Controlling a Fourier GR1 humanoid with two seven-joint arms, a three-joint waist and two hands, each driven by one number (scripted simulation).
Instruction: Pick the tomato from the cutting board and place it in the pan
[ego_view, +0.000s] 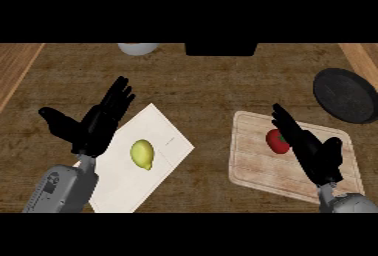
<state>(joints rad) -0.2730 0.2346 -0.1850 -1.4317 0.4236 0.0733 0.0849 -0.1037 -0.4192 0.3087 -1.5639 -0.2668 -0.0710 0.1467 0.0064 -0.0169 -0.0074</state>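
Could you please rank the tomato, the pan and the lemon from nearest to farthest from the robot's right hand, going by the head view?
From the right hand:
1. Tomato, on the cutting board, right beside the fingers.
2. Pan, up and to the right on the counter.
3. Lemon, far to the left on the white sheet, near the left hand.

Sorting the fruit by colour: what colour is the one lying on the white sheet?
Yellow: the lemon on the white sheet, seen best in the head view.
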